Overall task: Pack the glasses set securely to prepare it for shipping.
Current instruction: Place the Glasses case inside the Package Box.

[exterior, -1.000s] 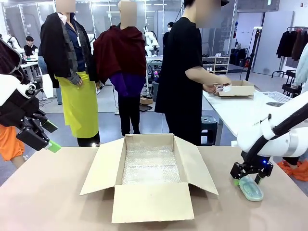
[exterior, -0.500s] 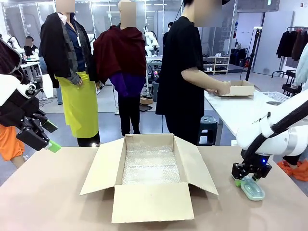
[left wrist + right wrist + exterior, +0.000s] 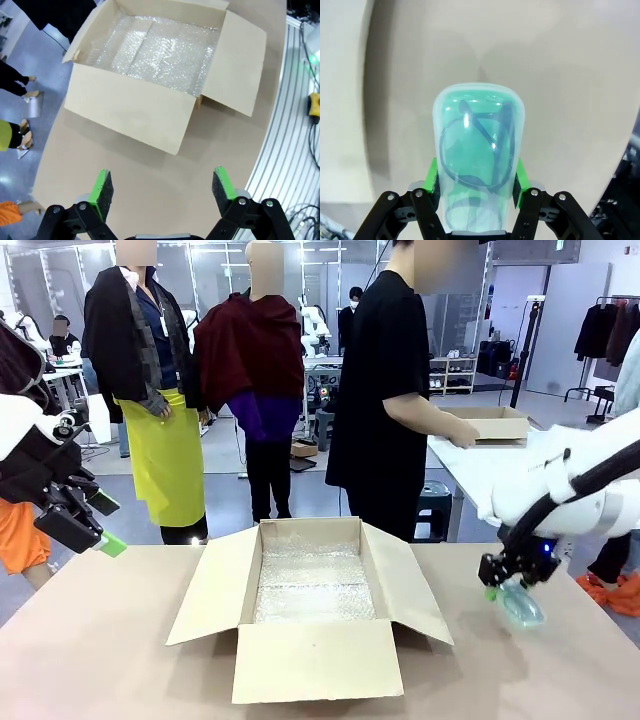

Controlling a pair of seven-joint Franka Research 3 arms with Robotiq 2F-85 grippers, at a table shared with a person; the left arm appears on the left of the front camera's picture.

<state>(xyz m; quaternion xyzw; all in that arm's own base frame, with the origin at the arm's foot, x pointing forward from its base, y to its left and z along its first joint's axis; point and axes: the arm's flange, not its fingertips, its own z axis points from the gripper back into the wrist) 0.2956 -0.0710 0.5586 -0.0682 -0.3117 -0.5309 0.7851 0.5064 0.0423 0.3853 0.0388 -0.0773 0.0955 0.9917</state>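
Mint-green plastic is what we see at the lower right of the front view: the pale green glasses case (image 3: 521,604), clamped between the green pads of the right gripper (image 3: 505,585). In the right wrist view we see the pads pressed against the case's two long sides, with dark eyeglasses showing through its clear top. The case looks slightly blurred and seems to hang just above the brown table (image 3: 100,660) (we cannot tell for sure whether it touches). At the centre of the frame the open cardboard box (image 3: 315,660) sits with its flaps spread and bubble wrap (image 3: 313,585) lining its bottom. At the left edge the left gripper (image 3: 105,524) hangs above the table with its fingers wide apart, holding nothing. A person (image 3: 380,390) in black stands behind the box, turned towards another table.
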